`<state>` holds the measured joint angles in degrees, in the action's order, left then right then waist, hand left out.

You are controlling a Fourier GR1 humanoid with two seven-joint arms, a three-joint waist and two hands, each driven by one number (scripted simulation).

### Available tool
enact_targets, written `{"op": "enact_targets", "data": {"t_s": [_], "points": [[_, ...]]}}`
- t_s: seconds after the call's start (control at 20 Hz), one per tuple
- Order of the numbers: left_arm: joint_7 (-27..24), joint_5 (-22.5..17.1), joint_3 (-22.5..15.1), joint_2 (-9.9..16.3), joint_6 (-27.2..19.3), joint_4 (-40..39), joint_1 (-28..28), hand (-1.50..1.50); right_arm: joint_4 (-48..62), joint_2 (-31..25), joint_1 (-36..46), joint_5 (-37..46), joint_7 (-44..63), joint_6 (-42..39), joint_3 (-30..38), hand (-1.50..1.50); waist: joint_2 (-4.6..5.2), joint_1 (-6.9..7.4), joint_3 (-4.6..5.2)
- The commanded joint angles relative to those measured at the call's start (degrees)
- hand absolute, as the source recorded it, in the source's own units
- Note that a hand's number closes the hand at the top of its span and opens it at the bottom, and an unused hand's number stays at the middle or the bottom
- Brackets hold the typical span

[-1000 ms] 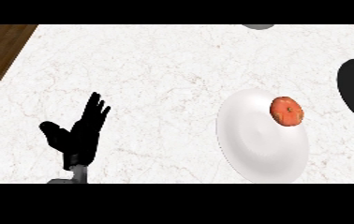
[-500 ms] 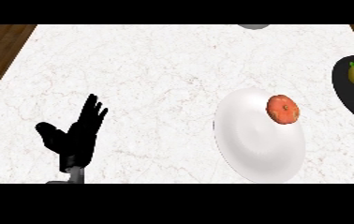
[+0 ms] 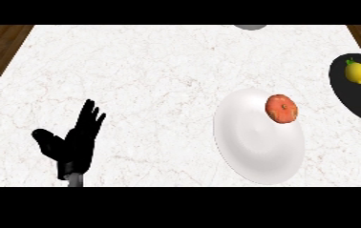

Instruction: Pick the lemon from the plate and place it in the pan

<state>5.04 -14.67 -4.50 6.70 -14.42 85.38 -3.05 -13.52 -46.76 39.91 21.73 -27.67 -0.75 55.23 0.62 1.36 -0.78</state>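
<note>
Lemon (image 3: 353,71) seemingly still lies on the dark plate (image 3: 340,86); an orange fruit (image 3: 281,108) occupies the white plate (image 3: 254,146). Left hand (image 3: 70,143) rests with fingers spread, holding nothing.

Most of the view is taken up by a white marble countertop veined with faint brown-grey lines (image 3: 155,79). Strips of brown wooden flooring (image 3: 13,38) are seen past its left and right edges. Even lighting is cast throughout.
</note>
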Motion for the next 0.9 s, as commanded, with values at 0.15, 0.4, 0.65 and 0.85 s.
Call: {"op": "enact_targets", "data": {"t_s": [0.15,0.4,0.65,0.85], "points": [[1.71,-0.83,0.17,0.46,1.12,-0.21,-2.88,0.0,2.09,-3.61,-8.61,-4.94,-7.61,-18.77,2.43,-1.5,-0.24,-0.67,0.55],[2.87,0.83,-0.96,-0.06,0.41,0.21,-2.78,0.0,0.53,-3.89,-9.9,-5.72,-8.43,-19.52,0.57,-1.5,-0.35,-0.59,0.64],[1.0,2.48,-2.07,-2.21,-0.53,-0.74,-3.39,0.0,-1.06,-2.11,-10.57,-7.86,-6.14,-16.95,-0.72,-1.5,-0.49,-0.8,0.72],[4.67,1.19,0.82,-0.1,-0.17,0.81,-1.25,0.0,-3.86,-0.69,-14.33,-9.69,-6.54,-16.44,-2.29,-1.5,-0.63,-1.2,0.77]]}}
